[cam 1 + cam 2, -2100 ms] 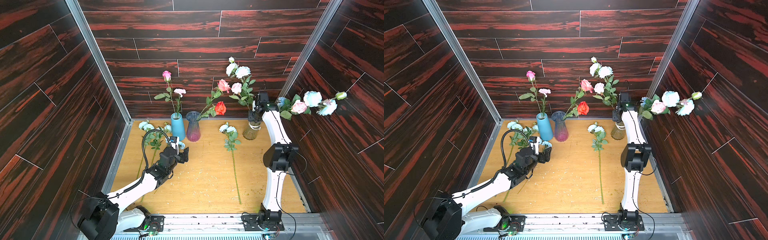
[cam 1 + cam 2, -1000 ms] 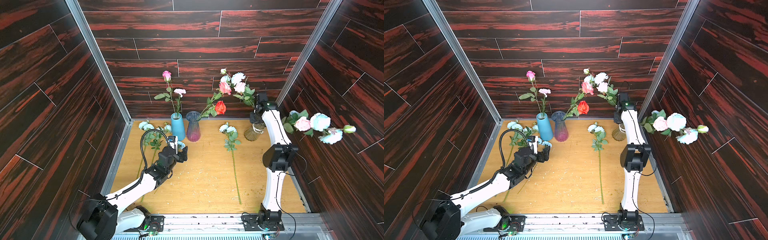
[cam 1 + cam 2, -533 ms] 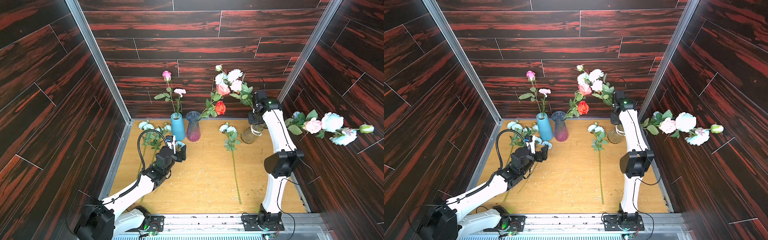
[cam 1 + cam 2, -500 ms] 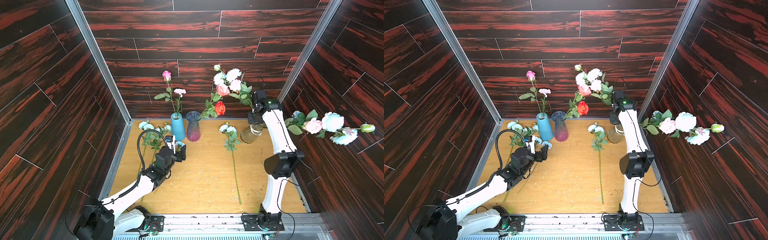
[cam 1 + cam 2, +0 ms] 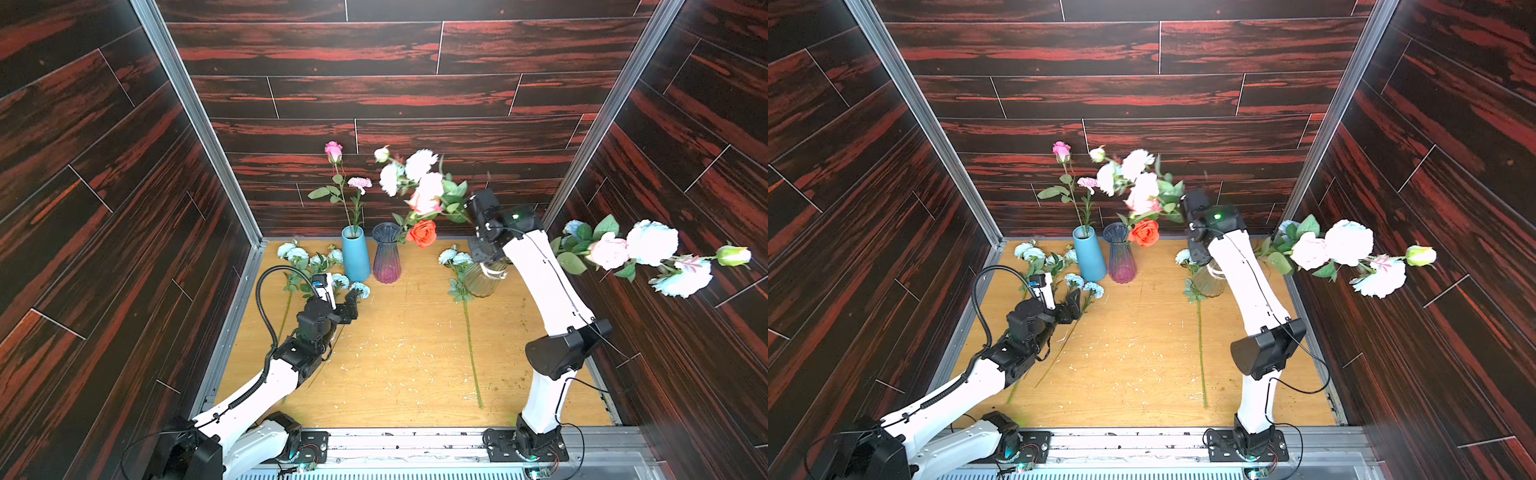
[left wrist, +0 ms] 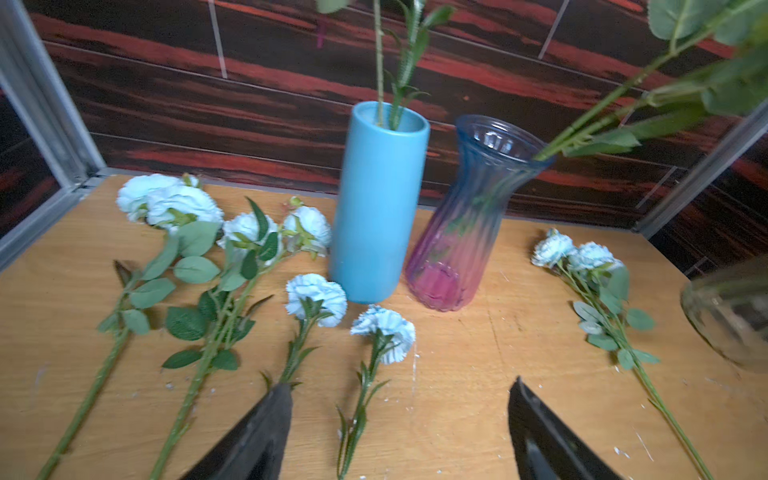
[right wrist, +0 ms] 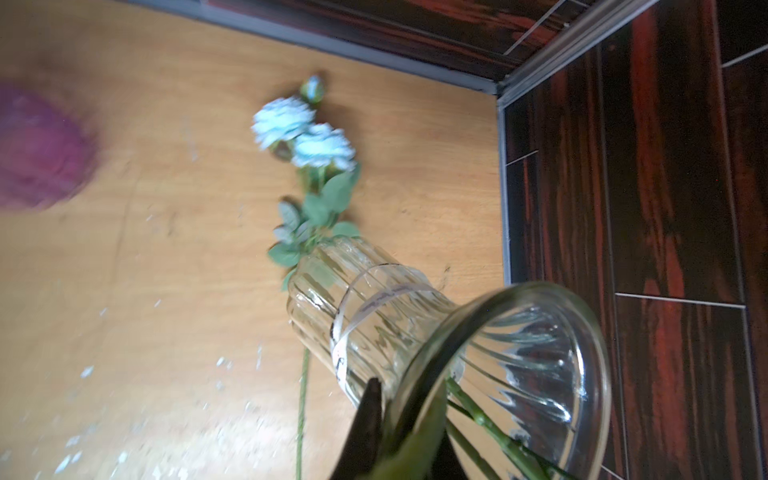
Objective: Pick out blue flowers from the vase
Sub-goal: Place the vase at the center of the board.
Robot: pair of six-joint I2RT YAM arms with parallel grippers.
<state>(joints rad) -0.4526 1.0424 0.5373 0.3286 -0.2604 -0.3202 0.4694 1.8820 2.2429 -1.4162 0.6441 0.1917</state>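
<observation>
Nearest the camera, the left gripper (image 5: 340,293) sits low over the worktop (image 5: 395,357), its jaws spread wide and holding nothing. Blue flowers (image 6: 384,328) lie flat on the worktop. Two short ones rest at and just beyond the fingertips (image 6: 282,395), and leafier sprays (image 5: 297,254) lie farther toward the left wall. One long-stemmed pair (image 5: 454,257) lies apart near the middle, its stem running back toward the camera.

Behind the short pair stands a blue vase (image 5: 355,255), which holds a pink rose (image 5: 333,150) and a pink carnation (image 5: 360,183). Just beside it stands a purple-tinted vase (image 5: 386,259) with a red rose (image 5: 423,233).

Farther right, the right gripper (image 7: 403,424) is closed narrowly on the rim of the clear glass vase (image 7: 374,307), holding it tilted off the worktop. A mixed bunch (image 5: 419,183) of pale blue-white and pink heads leans out above it toward the purple-tinted vase.
</observation>
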